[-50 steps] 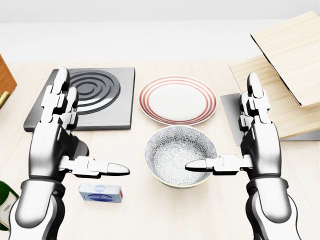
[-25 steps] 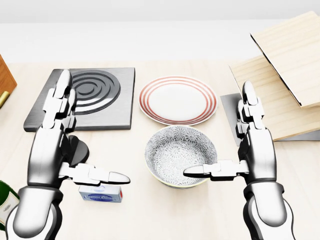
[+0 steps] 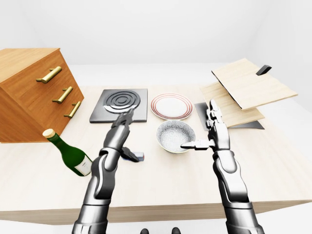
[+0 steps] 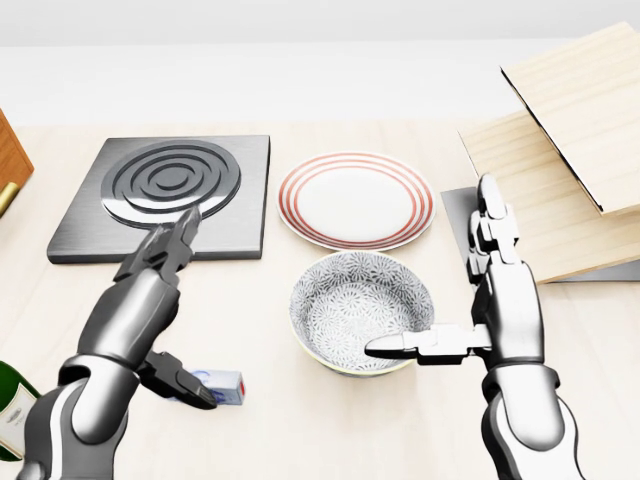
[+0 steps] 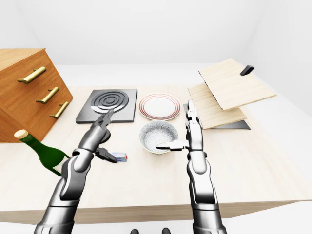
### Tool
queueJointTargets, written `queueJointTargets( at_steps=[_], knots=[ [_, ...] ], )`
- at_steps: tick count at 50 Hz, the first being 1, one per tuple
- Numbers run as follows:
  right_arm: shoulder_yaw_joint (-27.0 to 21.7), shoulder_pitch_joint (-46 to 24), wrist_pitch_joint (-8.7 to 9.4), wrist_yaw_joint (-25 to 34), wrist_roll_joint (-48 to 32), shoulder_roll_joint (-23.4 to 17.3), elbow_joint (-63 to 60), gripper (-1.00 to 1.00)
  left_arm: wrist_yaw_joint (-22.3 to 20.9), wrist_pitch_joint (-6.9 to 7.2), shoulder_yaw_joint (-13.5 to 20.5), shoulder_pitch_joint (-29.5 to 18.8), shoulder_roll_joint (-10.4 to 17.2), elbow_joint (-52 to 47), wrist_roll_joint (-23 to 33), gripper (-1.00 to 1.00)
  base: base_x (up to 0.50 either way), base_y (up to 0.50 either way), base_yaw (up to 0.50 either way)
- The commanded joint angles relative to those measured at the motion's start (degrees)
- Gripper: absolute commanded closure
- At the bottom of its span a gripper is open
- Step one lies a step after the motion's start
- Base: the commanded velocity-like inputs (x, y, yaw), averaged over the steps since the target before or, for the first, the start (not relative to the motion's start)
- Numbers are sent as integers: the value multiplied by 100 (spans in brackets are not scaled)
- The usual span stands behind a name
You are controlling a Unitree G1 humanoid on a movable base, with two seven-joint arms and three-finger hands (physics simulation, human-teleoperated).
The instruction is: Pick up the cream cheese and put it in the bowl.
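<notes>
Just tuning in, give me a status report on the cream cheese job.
Both hands open: left hand over cream cheese, right hand beside bowl. Cheese on table, ungrasped. Bowl empty; path looks clear.

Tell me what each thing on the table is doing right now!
cream cheese: lying flat, partly hidden under the left hand.
left hand: open, tilted down over the box.
right hand: open, thumb over the bowl's rim.
bowl: upright, empty.
plate: empty.
bottle: upright, corked.
drawers: shut.
</notes>
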Motion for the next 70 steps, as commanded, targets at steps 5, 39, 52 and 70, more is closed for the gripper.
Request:
queueJointTargets(
  at_steps=[5, 39, 52, 70],
  knots=[
    [-6, -76, 0, -3, 42, -14, 198, -100, -654, 0, -66, -171, 29, 98, 2262, -100, 0, 0, 0],
    [13, -133, 0, -50, 31, -10, 648, -100, -563, -1, -276, -660, -195, 1098, 2873, -54, 0, 0, 0],
    [-10, -151, 0, -67, 42, -19, 669, -100, -627, 0, -334, -614, -229, 1130, 2899, -18, 0, 0, 0],
    [12, -127, 0, -72, 33, -10, 654, -100, -454, -52, -376, -598, -234, 1464, 2961, -26, 0, 0, 0]
  ],
)
